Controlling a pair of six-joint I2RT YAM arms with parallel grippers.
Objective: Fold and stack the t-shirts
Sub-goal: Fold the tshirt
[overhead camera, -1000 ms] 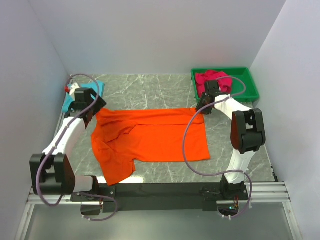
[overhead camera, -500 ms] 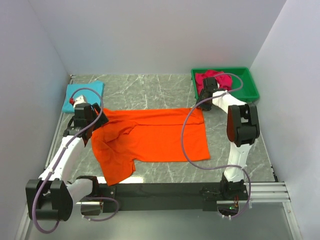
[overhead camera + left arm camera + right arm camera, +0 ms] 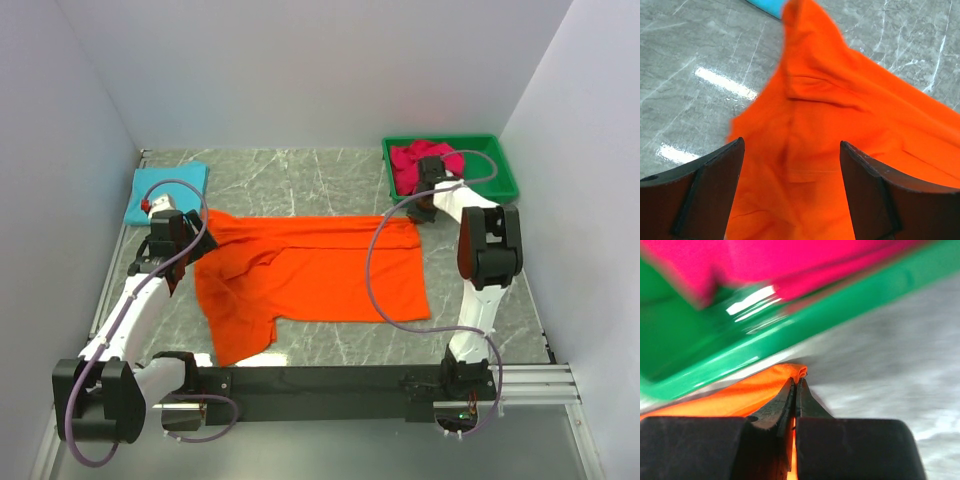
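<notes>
I see the orange t-shirt spread rumpled on the marbled grey worktop, soft matte cloth, my right wrist view shows the right gripper pinched tight on its corner beside the glossy green bin, left gripper wide apart, empty, over creased orange cloth, turquoise t-shirt folded at far left.

We see the left end effector, its two dark fingers spread wide over a rumpled bright orange soft cloth t-shirt on the grey marbled bench. A turquoise cloth sliver, possibly another shirt, peeks in at the top edge.
</notes>
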